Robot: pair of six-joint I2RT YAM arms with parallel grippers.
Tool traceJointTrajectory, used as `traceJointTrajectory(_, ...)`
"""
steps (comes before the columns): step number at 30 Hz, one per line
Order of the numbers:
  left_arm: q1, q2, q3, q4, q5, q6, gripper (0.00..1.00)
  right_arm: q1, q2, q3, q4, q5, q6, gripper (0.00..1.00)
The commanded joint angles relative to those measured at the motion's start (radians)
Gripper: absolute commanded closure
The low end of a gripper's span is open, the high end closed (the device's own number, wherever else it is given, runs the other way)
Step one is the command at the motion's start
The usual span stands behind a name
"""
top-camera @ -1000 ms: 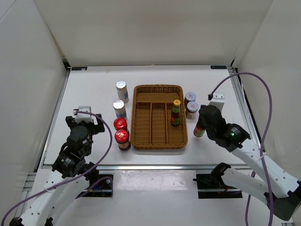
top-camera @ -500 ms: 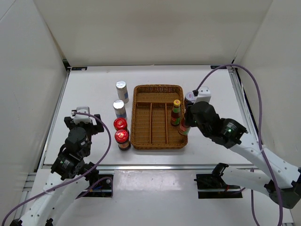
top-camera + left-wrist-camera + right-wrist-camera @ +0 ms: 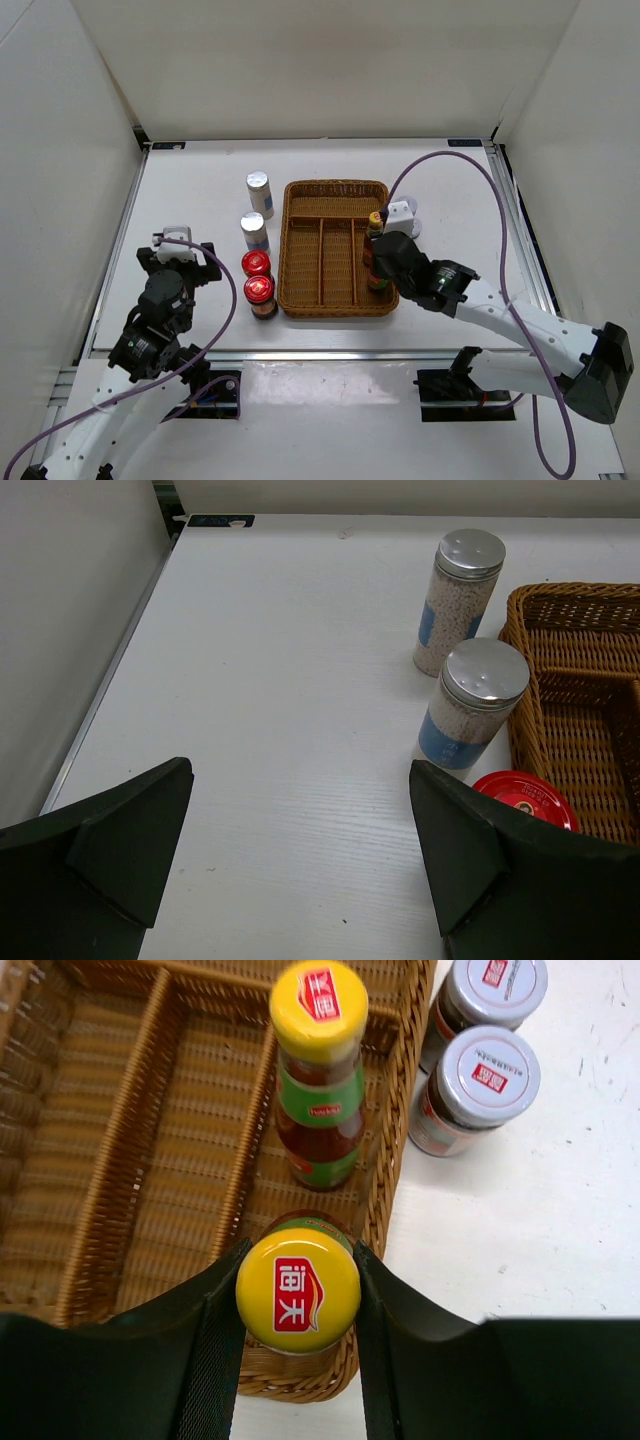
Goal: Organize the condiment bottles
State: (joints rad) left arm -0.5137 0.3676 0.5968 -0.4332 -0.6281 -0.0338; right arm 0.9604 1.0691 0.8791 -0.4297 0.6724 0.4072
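My right gripper [image 3: 298, 1272] is shut on the yellow cap of a sauce bottle [image 3: 298, 1292], which hangs over the near end of the wicker tray's [image 3: 392, 1175] right compartment. A second sauce bottle [image 3: 318, 1080] stands upright in that compartment just beyond it. Right of the tray stand two grey-lidded jars [image 3: 487, 1078] [image 3: 494, 988]. On the tray's left are two white shakers [image 3: 462, 595] [image 3: 476, 708] and two red-lidded jars [image 3: 256, 263] [image 3: 260, 290]. My left gripper [image 3: 300, 780] hangs open over bare table, left of the shakers, with nothing between its fingers.
The tray [image 3: 335, 184] has three long compartments and a cross compartment at the far end; the left and middle ones hold nothing. White walls enclose the table on three sides. A purple cable [image 3: 440, 158] arcs over the right arm.
My right gripper has carried the sauce bottle leftward from the table right of the tray to above the tray's right compartment. The left arm has stayed still.
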Motion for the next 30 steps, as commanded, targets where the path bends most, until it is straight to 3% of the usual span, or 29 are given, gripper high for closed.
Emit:
traceJointTrajectory(1, -0.003, 0.013, -0.002, 0.013, 0.004, 0.005, 0.00, 0.005, 0.008, 0.003, 0.172, 0.081, 0.013, 0.97)
traceJointTrajectory(2, -0.003, 0.022, -0.002, 0.013, 0.004, 0.005, 0.00, 0.005, 0.021, 0.003, 0.172, 0.081, 0.013, 0.93)
traceJointTrajectory(3, -0.003, 0.022, -0.002, 0.013, 0.004, 0.005, 0.00, 0.005, 0.022, 0.003, 0.172, 0.081, 0.013, 0.81)
traceJointTrajectory(5, -0.003, 0.022, -0.002, 0.013, 0.004, 0.014, 0.00, 0.005, 0.034, 0.003, 0.172, 0.070, 0.013, 0.68)
traceJointTrajectory(6, -0.003, 0.022, -0.002, 0.013, 0.004, 0.014, 0.00, 0.005, 0.034, 0.012, 0.160, 0.059, 0.013, 0.56)
traceJointTrajectory(7, -0.003, 0.022, -0.002, 0.013, 0.004, 0.014, 0.00, 0.005, 0.034, 0.027, 0.142, 0.059, 0.013, 0.31)
traceJointTrajectory(10, -0.003, 0.022, -0.002, 0.013, 0.004, 0.014, 0.00, 0.005, -0.007, 0.078, 0.059, 0.084, 0.039, 0.06)
traceJointTrajectory(13, -0.003, 0.022, -0.002, 0.013, 0.004, 0.014, 0.00, 0.005, -0.053, 0.157, -0.022, 0.108, 0.068, 0.01)
traceJointTrajectory(19, -0.003, 0.022, -0.002, 0.013, -0.005, 0.014, 0.00, 0.005, -0.150, 0.300, -0.185, 0.182, 0.079, 0.01)
traceJointTrajectory(21, -0.003, 0.022, -0.002, 0.013, -0.005, 0.014, 0.00, -0.015, -0.150, 0.352, -0.201, 0.182, 0.004, 0.01)
traceJointTrajectory(27, -0.003, 0.001, -0.002, 0.004, -0.028, 0.014, 0.00, -0.306, 0.075, 0.573, -0.423, -0.068, 0.007, 0.01)
traceJointTrajectory(30, -0.003, -0.021, -0.002, -0.007, -0.041, 0.005, 0.00, -0.480, 0.144, 0.623, -0.387, -0.244, -0.005, 0.01)
